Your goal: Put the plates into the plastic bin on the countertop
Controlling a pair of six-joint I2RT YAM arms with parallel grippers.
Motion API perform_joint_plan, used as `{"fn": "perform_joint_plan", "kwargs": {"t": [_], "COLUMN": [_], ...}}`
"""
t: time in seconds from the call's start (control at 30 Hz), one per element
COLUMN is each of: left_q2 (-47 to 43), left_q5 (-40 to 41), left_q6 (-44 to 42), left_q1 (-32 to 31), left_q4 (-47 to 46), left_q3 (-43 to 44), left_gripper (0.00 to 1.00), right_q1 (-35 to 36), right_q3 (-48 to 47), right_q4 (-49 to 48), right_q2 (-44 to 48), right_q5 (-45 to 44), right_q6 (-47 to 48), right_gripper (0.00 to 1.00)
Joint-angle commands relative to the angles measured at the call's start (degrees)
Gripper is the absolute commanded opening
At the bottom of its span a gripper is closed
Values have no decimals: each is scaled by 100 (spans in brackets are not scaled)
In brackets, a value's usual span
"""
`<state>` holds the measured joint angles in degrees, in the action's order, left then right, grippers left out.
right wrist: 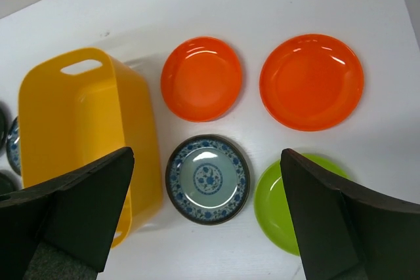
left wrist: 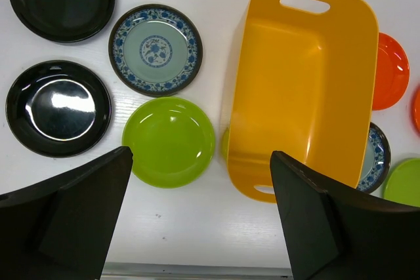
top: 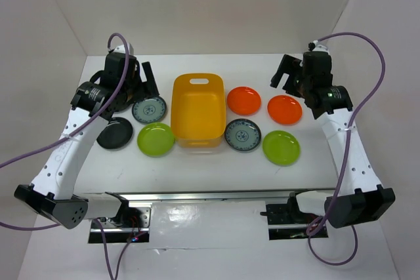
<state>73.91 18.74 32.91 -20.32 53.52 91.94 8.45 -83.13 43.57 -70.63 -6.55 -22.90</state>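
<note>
Plates [top: 155, 139] flanking the plastic bin [top: 197, 109]

8 plates [top: 285, 109] tot.: 2 orange [right wrist: 201, 78], 2 lime grn [left wrist: 168, 141], 2 blk [left wrist: 58, 108], 2 blue-pattern [left wrist: 155, 50]; 1 plastic bin [left wrist: 302, 96].

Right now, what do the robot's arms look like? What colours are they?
The left arm and right arm have long white links with black joints and black bases. A thin purple cable loops along each one. The left gripper and right gripper have big, black, wedge-shaped fingers.
</note>
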Motion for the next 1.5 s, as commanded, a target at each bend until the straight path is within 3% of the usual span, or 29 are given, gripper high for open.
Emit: {"fn": "perform_joint_plan", "kwargs": {"t": [0.0,0.23,0.43,0.83,1.17,1.43,1.47], "left_q2": [-34,-34,-95,-448,-448,-395,-395], "left_q5": [-72,-485,-784,-960,-961,-855,-802], "left_q6": [-153,-100,-100,-152,-153,-153,-153], "left_q1": [28,28,28,28,28,28,28], "left_q4": [-175,-175,-175,-175,-175,-105,-105], "left_q3": [132,131,184,-133,-133,-133,-80], "left_gripper": [100,100,100,100,100,100,100], "right_q1": [-246,-1362,-2259,-2717,-2665,-2454,-2453], "right_q3": [384,2212,3363,3435,3154,3031,3031], "right_q4": [-569,-2202,-3423,-4382,-4384,-4375,-4323], "right_q2": [-21,164,-284,-1883,-2920,-3299,-3351], "right_q5": [-40,356,1023,1208,1033,919,918], "right_q6": [-109,-874,-936,-576,-523,-576,-628], "right_gripper": [100,100,98,89,74,35,23]}}
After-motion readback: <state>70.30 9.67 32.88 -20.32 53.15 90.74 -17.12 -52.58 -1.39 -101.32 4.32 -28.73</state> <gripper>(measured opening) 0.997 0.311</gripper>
